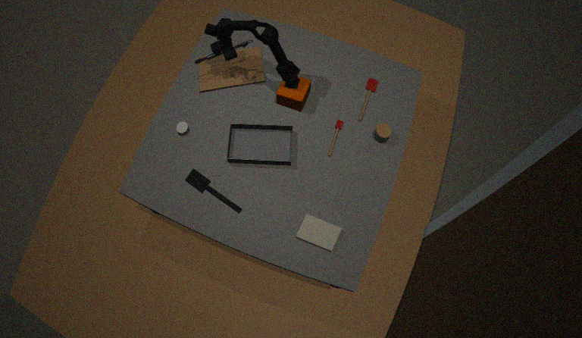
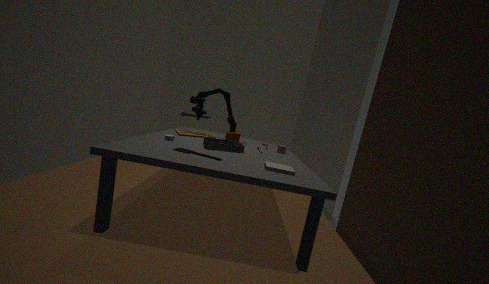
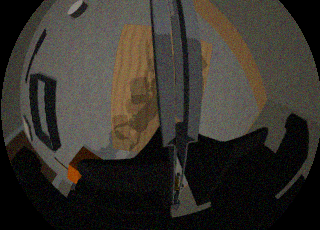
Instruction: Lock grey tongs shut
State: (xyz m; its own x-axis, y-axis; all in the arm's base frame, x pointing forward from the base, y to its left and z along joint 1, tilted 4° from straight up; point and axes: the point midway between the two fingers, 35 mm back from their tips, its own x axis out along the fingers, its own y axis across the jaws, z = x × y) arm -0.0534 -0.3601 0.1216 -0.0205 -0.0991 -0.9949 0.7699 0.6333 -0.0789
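The grey tongs (image 1: 204,58) (image 2: 187,114) (image 3: 164,80) are held in the air, lying roughly level above the wooden board (image 1: 214,84) (image 2: 187,134) (image 3: 125,65). Their two arms run close together, side by side, with a narrow gap in the wrist view. Whether the lock inside the hinge is engaged cannot be seen. My gripper (image 1: 230,55) (image 2: 198,116) (image 3: 167,126) points down and is shut on the tongs near their middle. Shadows of the arm fall on the board. The roasting tin (image 1: 261,162) (image 2: 223,144) (image 3: 51,110) stands apart, with nothing across it.
The orange arm base (image 1: 295,85) (image 2: 232,135) stands beside the board. A white round pot (image 1: 182,127) (image 3: 76,8), a dark spatula (image 1: 223,198) (image 2: 205,155), two red-headed tools (image 1: 372,85) (image 1: 339,124), a wood-topped jar (image 1: 383,131) and a pale block (image 1: 318,231) are farther off.
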